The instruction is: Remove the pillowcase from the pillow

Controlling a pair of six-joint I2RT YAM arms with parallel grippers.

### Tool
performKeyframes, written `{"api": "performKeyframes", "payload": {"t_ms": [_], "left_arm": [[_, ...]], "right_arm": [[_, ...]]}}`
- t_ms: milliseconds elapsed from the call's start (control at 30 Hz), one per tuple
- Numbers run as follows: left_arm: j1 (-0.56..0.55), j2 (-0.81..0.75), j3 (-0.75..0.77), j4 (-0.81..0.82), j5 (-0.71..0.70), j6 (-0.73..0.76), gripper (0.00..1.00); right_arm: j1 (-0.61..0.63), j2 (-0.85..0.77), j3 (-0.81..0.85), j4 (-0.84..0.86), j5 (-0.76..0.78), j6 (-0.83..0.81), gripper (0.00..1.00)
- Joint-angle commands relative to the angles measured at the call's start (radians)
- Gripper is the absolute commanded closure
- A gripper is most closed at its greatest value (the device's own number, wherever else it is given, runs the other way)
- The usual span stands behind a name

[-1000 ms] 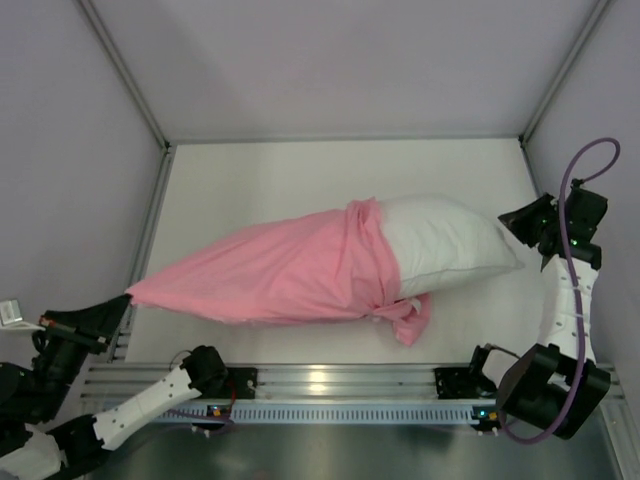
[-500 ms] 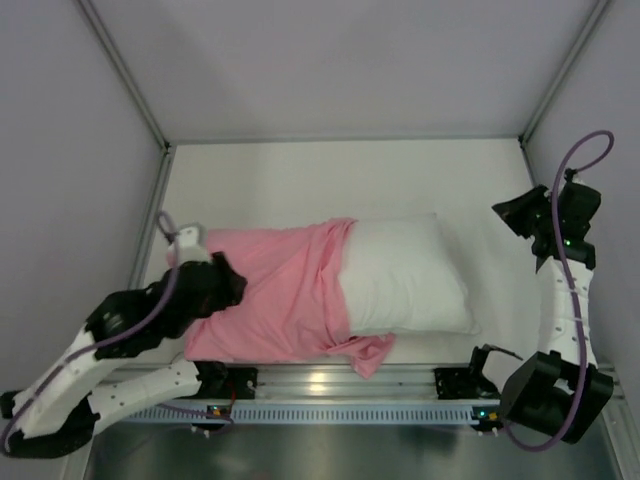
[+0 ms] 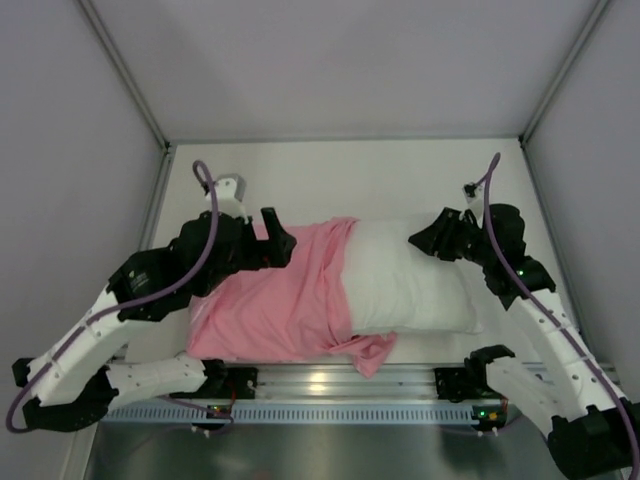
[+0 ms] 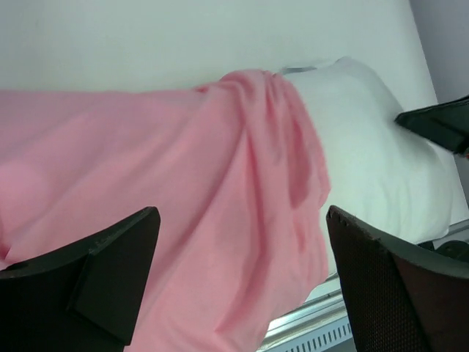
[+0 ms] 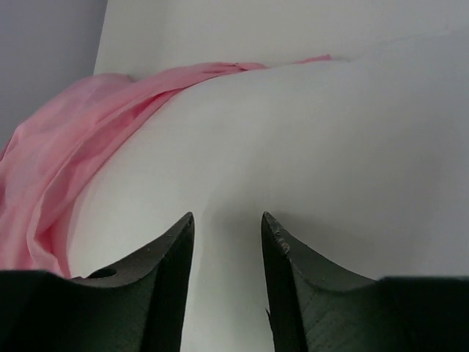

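Near edge: a metal rail (image 3: 320, 381) runs along the 6 o'clock side of the white table (image 3: 330, 180). A bunched corner of the pink pillowcase (image 3: 270, 305) reaches its edge.
Pillowcase: it lies slack toward 8 o'clock and still wraps the pillow's left end. A second ago it was pulled taut on a slant; it has lain slack like this for the last half second.
Pillow: the white pillow (image 3: 415, 290) lies flat toward 4 o'clock, its right half bare. It has not moved in the last half second.
Left gripper: the left gripper (image 3: 278, 240) is spread wide and holds nothing. It has let go and moved from the cover's left end toward 2 o'clock. Its wrist view shows pink cloth below the parted fingers (image 4: 110, 264).
Right gripper: the right gripper (image 3: 425, 240) has swung in from the 3 o'clock wall to the pillow's far right corner. Its jaws stand slightly apart, and its wrist view shows bare pillow behind the gap.
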Motion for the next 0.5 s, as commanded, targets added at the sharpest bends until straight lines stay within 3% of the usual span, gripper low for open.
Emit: {"api": "performKeyframes", "payload": {"t_ms": [0, 167, 333, 467], "left_arm": [[-0.001, 0.238, 0.112, 0.129, 0.069, 0.125, 0.01], [-0.005, 0.584, 0.323, 0.129, 0.063, 0.215, 0.01], [0.002, 0.799, 0.462, 0.138, 0.026, 0.323, 0.01], [0.04, 0.937, 0.523, 0.094, -0.011, 0.322, 0.01]], "right_arm": [[0.091, -0.025, -0.021, 0.005, 0.023, -0.022, 0.59], [0.156, -0.032, -0.079, 0.011, 0.081, -0.003, 0.52], [0.159, -0.057, -0.082, 0.0, 0.083, 0.006, 0.49], [0.179, -0.063, -0.08, -0.026, 0.069, 0.003, 0.47]]}}
